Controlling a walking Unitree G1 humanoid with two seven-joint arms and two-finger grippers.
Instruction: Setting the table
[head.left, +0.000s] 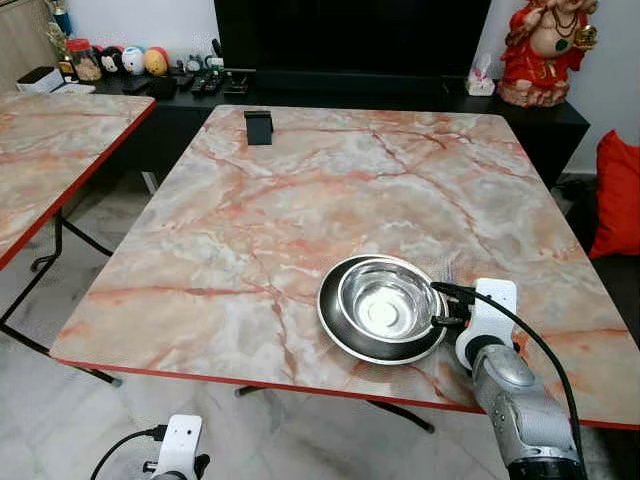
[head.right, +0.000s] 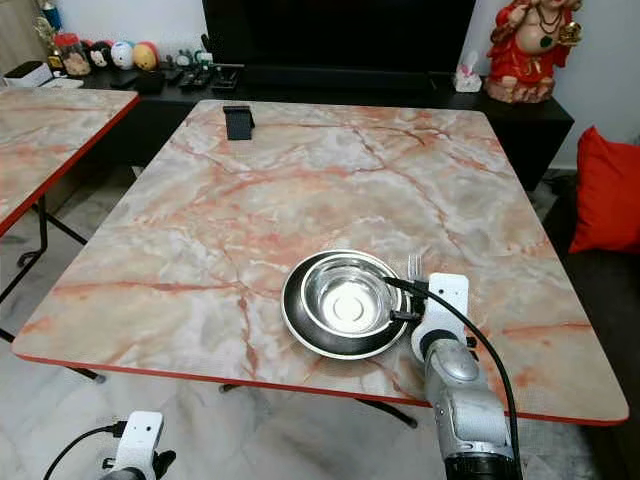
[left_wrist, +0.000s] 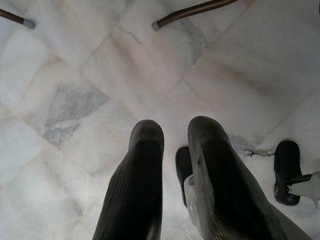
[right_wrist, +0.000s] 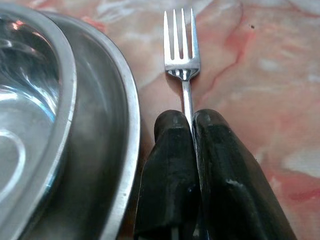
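Right gripper clamped on fork, pads pinching the thin handle just behind the neck, tines sticking out ahead past the fingertips. Sat low over the marble table near its front edge, at roughly 3 o'clock from the steel bowl nested in the steel plate. Fork's long axis ran in line with the gripper fingers, pointing toward 12 o'clock, away from the robot, parallel to the plate's right rim and just beside it without touching as far as could be told. Tines looked close to the tabletop, flat side up; contact with the surface not clear. Judged as the placing step: fork lined up at the right of the plate, release probably the only thing left there. Key relation for that: handle centred between the pads, plate rim tight at 9 o'clock of the gripper, so little room for opening on that side. Left gripper hung idle below table level over the pale tiled floor, fingers slightly apart, holding nothing, far from the fork. Right arm clearly the nearer one.
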